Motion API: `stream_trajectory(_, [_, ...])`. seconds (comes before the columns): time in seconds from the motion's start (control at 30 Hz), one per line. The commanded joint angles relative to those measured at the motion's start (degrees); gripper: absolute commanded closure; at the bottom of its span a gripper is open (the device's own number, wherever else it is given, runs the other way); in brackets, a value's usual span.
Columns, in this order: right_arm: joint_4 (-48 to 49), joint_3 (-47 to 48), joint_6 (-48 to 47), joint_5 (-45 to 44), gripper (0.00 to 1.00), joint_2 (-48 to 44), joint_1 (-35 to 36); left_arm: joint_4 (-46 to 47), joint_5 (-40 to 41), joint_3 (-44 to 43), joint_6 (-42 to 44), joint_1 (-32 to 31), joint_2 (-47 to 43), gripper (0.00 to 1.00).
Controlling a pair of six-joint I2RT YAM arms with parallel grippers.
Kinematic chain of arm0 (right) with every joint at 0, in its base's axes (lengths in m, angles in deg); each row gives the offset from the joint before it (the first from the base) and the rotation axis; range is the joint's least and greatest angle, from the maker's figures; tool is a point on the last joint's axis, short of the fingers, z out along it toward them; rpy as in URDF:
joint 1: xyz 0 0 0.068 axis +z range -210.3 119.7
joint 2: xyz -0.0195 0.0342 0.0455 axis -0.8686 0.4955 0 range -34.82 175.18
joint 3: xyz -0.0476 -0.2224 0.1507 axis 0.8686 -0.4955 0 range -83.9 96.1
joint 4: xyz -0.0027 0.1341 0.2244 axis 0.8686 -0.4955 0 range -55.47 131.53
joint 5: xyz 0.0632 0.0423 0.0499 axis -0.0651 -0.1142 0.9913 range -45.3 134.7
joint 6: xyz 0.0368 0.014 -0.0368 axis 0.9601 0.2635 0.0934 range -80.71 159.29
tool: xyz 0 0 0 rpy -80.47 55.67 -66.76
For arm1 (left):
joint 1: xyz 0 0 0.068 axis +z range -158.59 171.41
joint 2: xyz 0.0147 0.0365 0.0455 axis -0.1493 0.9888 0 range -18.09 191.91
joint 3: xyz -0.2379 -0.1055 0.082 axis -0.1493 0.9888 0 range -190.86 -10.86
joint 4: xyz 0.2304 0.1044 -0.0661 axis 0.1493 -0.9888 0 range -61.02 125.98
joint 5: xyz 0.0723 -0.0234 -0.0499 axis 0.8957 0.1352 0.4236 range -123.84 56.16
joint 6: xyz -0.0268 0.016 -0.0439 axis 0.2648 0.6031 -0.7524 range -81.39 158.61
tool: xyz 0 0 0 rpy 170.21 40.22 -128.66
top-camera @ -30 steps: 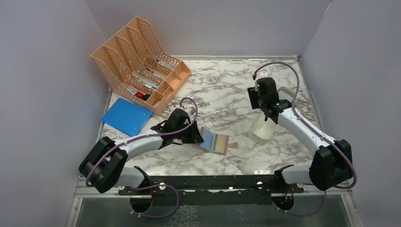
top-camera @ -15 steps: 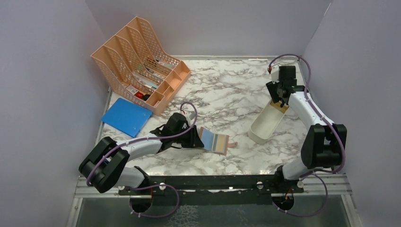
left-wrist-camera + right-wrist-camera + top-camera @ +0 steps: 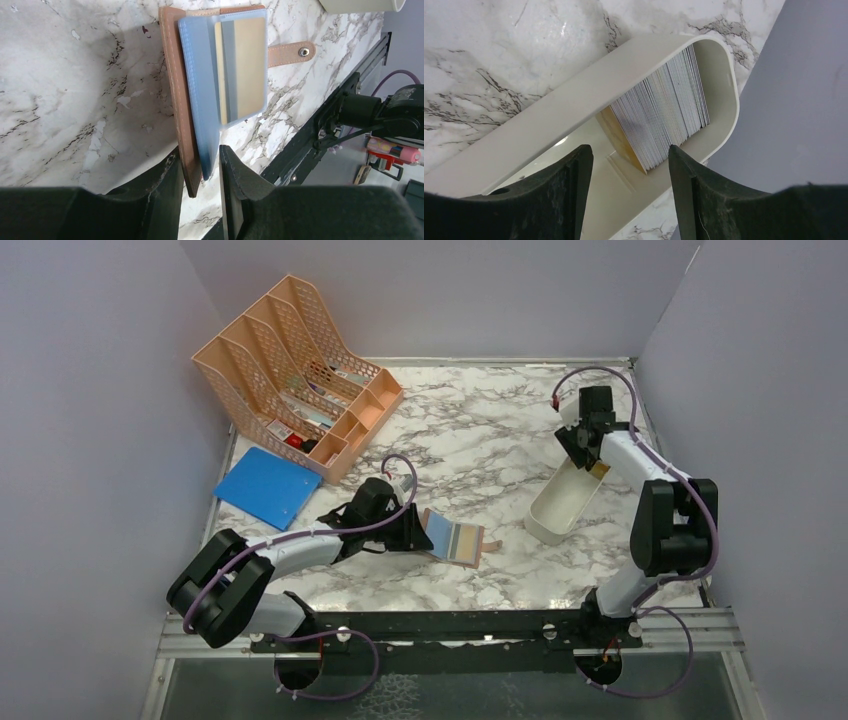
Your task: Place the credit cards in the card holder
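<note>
The pinkish-tan card holder (image 3: 455, 538) lies open on the marble, blue lining up, snap tab (image 3: 292, 51) pointing away. A yellowish-gold card (image 3: 247, 65) and a grey one show inside its clear sleeves. My left gripper (image 3: 199, 155) straddles the card holder's (image 3: 175, 75) near edge. The brown cover rests against one finger, and a gap shows between the blue lining and the other, so it is open. More credit cards (image 3: 664, 107) stand stacked on edge at the far end of a white tray (image 3: 574, 107). My right gripper (image 3: 628, 150) hangs open just above that stack, touching nothing.
A peach mesh file organiser (image 3: 295, 370) stands at the back left, with a blue folder (image 3: 267, 485) flat in front of it. The white tray (image 3: 555, 508) lies diagonally at the right, close to the grey side wall. A black rail (image 3: 450, 625) runs along the near edge.
My right arm swung from over the marble left of the tray to its far end and now sits over the card stack, jaws slightly narrower. My left jaws eased a little on the card holder.
</note>
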State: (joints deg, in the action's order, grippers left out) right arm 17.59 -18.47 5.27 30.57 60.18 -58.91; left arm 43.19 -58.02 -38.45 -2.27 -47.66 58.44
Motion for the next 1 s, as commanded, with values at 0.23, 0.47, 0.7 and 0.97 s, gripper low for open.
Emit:
stream_trajectory(0.23, [8.0, -3.6, -4.2, -6.5, 0.39, 2.0, -0.7, -0.2, -0.1, -1.2, 0.0, 0.2, -1.4, 0.66])
stream_trajectory(0.47, [12.0, -4.8, -5.1, -9.0, 0.41, 3.6, -1.1, -1.1, 0.7, -1.1, 0.2, 0.3, -3.1, 0.66])
stream_trajectory(0.7, [11.1, -3.8, -4.8, -10.1, 0.48, 5.0, -1.2, -1.6, 0.9, -0.8, 0.5, 0.4, -3.6, 0.66])
stream_trajectory(0.97, [10.7, -3.6, -4.4, -10.4, 0.54, 2.1, -1.2, -1.4, 0.8, -0.5, 0.4, 0.6, -4.1, 0.66])
